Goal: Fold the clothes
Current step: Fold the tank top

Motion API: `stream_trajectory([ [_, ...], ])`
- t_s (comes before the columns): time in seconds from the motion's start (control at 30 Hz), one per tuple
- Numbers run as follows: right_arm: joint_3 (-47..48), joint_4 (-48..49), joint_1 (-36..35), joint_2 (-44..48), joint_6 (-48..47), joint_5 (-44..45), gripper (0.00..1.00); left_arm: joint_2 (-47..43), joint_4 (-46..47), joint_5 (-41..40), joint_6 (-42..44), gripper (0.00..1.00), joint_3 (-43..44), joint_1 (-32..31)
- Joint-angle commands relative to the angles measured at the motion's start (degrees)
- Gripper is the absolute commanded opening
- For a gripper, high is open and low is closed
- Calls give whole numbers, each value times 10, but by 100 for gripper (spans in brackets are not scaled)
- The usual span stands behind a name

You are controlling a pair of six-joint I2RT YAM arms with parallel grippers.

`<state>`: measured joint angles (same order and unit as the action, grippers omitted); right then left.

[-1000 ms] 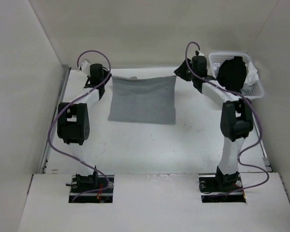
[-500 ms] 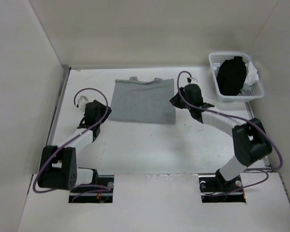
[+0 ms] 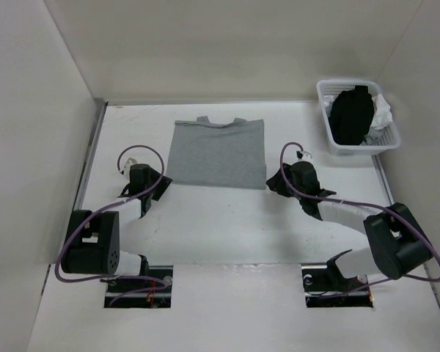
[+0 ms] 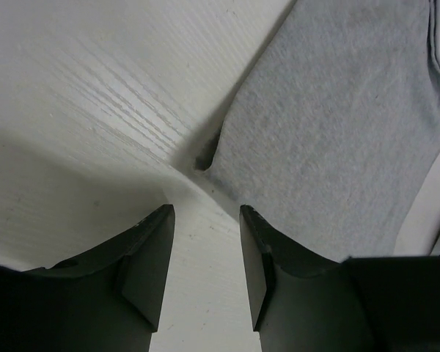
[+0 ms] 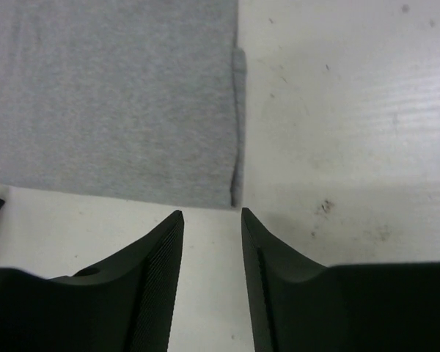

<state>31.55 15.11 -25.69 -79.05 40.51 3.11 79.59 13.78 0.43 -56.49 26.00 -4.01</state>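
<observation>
Pinching both near corners together looks the best way to make this fold. The left hand [image 4: 205, 214] and right hand [image 5: 211, 216] each stand part-open and empty, just short of a near corner of the grey T-shirt [image 3: 218, 152]. It lies flat, already folded narrow, toward the far side of the bench [image 3: 227, 220]. Each pinch should catch every layer, then both should lift level and travel evenly to the shirt's far edge. Counted: one T-shirt, two hands, one basket [image 3: 325, 126], one black garment [image 3: 350, 114], one white cloth [image 3: 384, 114].

Wrist views crop the grey T-shirt [image 4: 337, 132], and the black garment [image 3: 350, 116] mostly hides what seems white cloth [image 3: 383, 114].
</observation>
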Motion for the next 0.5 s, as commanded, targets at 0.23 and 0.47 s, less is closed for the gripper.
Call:
stream_trajectory([
  [0.23,-25,145,-5,-100,127,6,50,64,105,-14,-35,37,7,1],
  [0.47,-26,170,2,-130,164,-15,44,85,119,-11,-42,18,4,5],
])
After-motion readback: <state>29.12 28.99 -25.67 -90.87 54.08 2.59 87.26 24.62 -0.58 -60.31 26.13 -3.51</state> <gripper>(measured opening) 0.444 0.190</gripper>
